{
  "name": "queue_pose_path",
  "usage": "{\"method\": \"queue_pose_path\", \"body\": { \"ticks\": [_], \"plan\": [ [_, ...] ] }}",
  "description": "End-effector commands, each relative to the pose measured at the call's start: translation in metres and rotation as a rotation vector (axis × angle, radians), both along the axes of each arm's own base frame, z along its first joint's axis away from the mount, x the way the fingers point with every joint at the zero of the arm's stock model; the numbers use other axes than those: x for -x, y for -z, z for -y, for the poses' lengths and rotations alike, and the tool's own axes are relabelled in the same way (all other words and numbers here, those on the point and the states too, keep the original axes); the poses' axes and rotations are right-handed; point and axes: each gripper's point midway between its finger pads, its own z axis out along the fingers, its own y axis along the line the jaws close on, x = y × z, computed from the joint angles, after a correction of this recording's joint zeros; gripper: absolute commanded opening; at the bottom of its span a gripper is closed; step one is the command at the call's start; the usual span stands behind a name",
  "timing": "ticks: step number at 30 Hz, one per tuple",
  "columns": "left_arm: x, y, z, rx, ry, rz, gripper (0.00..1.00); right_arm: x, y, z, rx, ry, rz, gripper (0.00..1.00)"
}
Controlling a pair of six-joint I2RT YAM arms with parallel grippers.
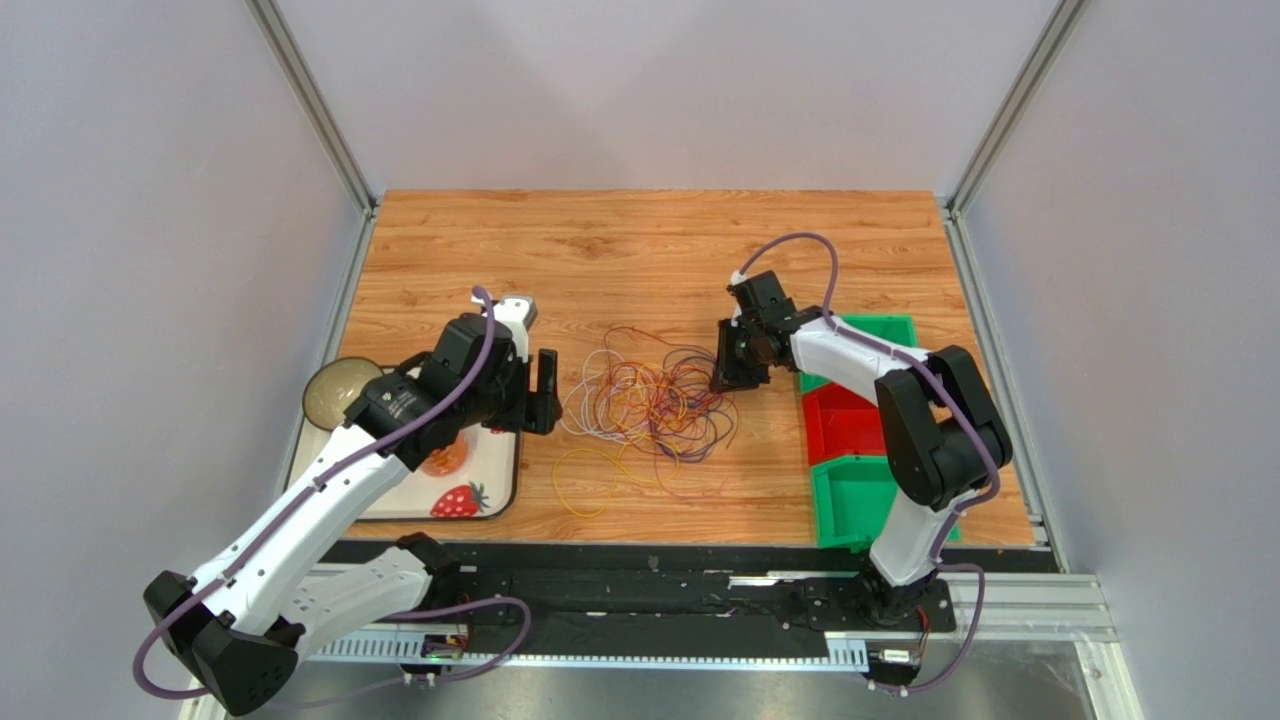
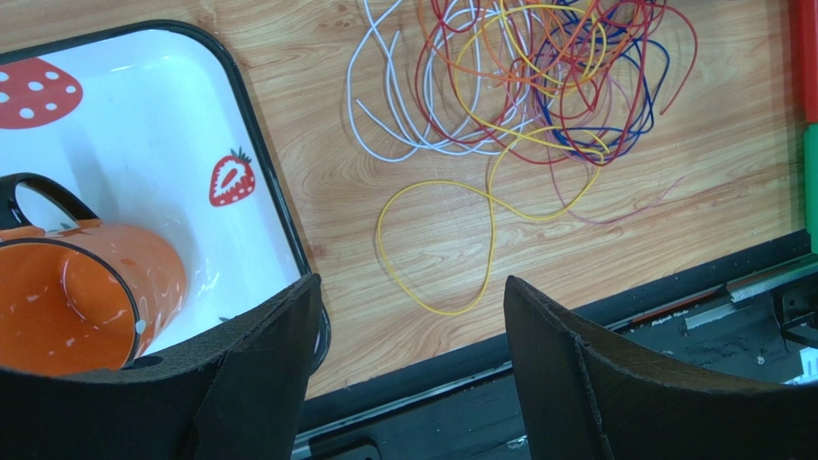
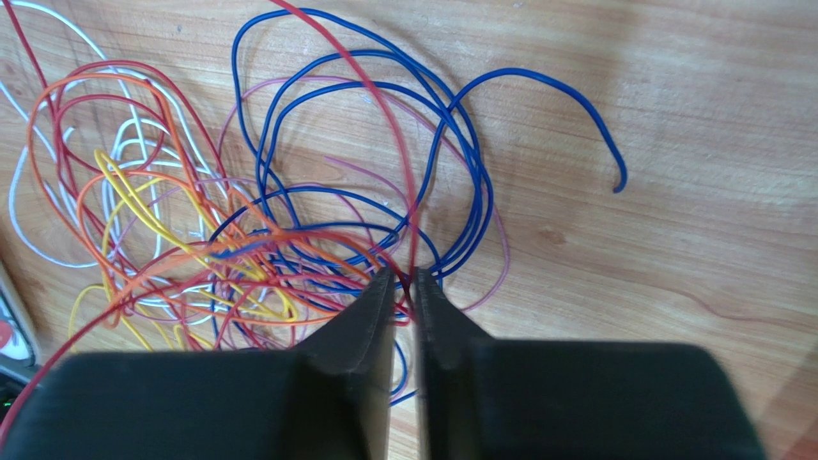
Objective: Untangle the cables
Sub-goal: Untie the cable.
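The cables [image 1: 661, 402] lie as a tangled heap of thin red, blue, orange, yellow, white and purple loops in the middle of the wooden table. They also show in the left wrist view [image 2: 538, 77] and in the right wrist view [image 3: 288, 220]. My right gripper [image 1: 726, 375] is at the heap's right edge. Its jaws [image 3: 403, 275] are closed on a red cable [image 3: 392, 125] that runs up between the fingertips. My left gripper [image 1: 541, 393] is open and empty [image 2: 411, 283], left of the heap, above the table. A single yellow loop [image 2: 492, 216] lies apart in front of the heap.
A white strawberry tray [image 1: 496, 503] with a black rim sits at the left, under my left arm. It holds an orange mug [image 2: 86, 297] standing upright. A dark bowl [image 1: 338, 393] is left of it. Green and red bins [image 1: 849, 428] stand at the right edge.
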Motion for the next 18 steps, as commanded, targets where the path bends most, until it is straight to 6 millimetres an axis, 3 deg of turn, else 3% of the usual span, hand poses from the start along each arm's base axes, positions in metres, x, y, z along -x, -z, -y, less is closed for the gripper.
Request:
{"method": "queue_pose_path", "body": {
  "ticks": [1, 3, 11, 15, 18],
  "plan": [
    [-0.001, -0.002, -0.001, -0.015, 0.010, 0.016, 0.78, -0.016, -0.011, -0.014, -0.051, -0.032, 0.052, 0.08],
    [-0.001, -0.001, -0.001, -0.018, 0.010, 0.012, 0.78, -0.015, -0.012, -0.015, -0.060, -0.035, 0.048, 0.00],
    [0.003, -0.003, -0.004, -0.020, 0.004, 0.002, 0.77, -0.014, -0.046, -0.015, -0.082, -0.037, 0.093, 0.00],
    [0.011, -0.014, -0.015, -0.045, 0.012, 0.014, 0.77, -0.013, -0.096, -0.013, -0.109, -0.038, 0.181, 0.00],
    [0.008, -0.010, -0.026, -0.079, -0.028, 0.049, 0.77, -0.013, -0.134, -0.011, -0.133, -0.034, 0.248, 0.00]
  ]
}}
